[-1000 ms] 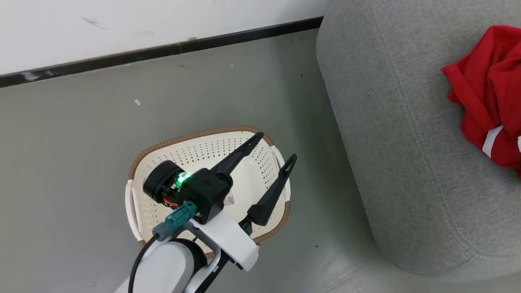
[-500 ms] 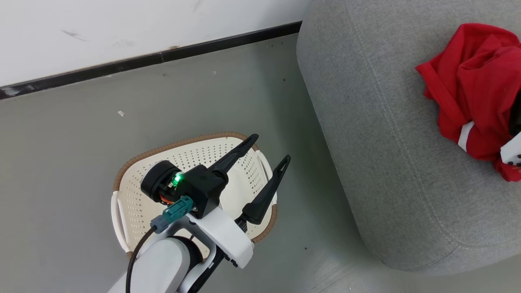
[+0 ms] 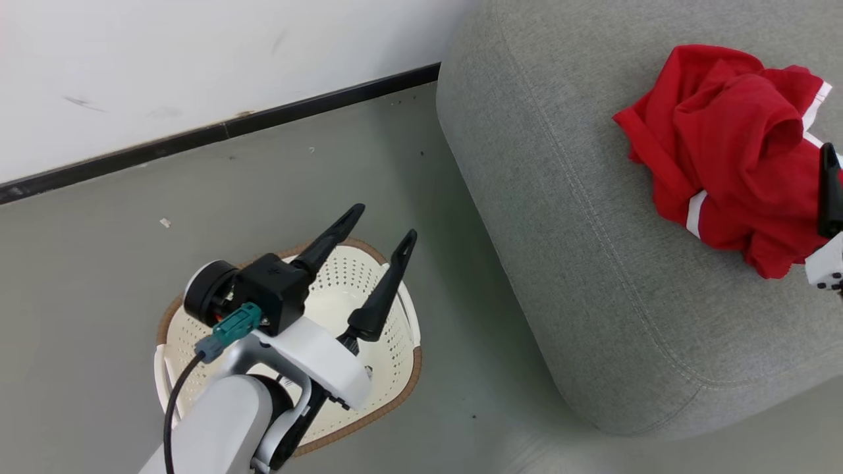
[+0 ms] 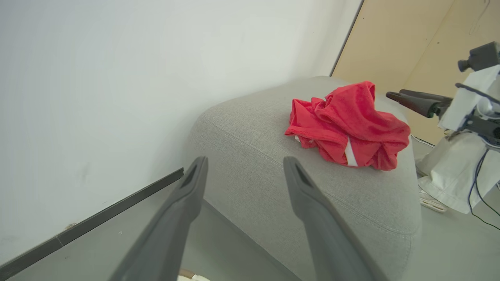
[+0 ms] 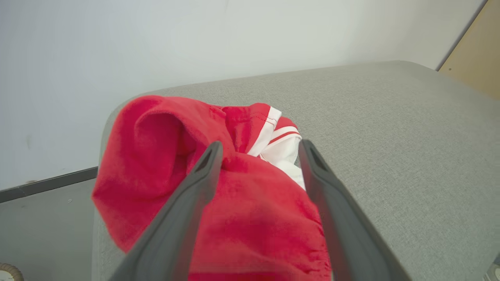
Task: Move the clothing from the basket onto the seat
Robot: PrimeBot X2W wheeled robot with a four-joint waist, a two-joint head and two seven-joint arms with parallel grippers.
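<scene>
The clothing (image 3: 724, 151) is a crumpled red heap with white stripes, lying on the grey seat (image 3: 560, 197) near its far right. My right gripper (image 3: 828, 191) shows at the right edge beside the heap. In the right wrist view its jaws (image 5: 260, 146) stand open over the clothing (image 5: 156, 164), which bulges up between them. The cream basket (image 3: 402, 309) stands on the floor left of the seat, and its visible inside holds no fabric. My left gripper (image 3: 383, 222) hovers open over its far rim. From the left wrist, that gripper (image 4: 246, 162) points towards the seat (image 4: 254, 148) and the clothing (image 4: 347, 125).
A white wall with a black skirting strip (image 3: 230, 125) runs behind the grey floor (image 3: 99, 263). A tan panel (image 4: 410, 39) stands past the seat. White fabric and cables (image 4: 449, 175) show at the seat's far side.
The head camera has turned, so the seat and clothing sit further left in view. The right gripper has come into view at the right edge. The left gripper's tips now reach past the basket's far rim.
</scene>
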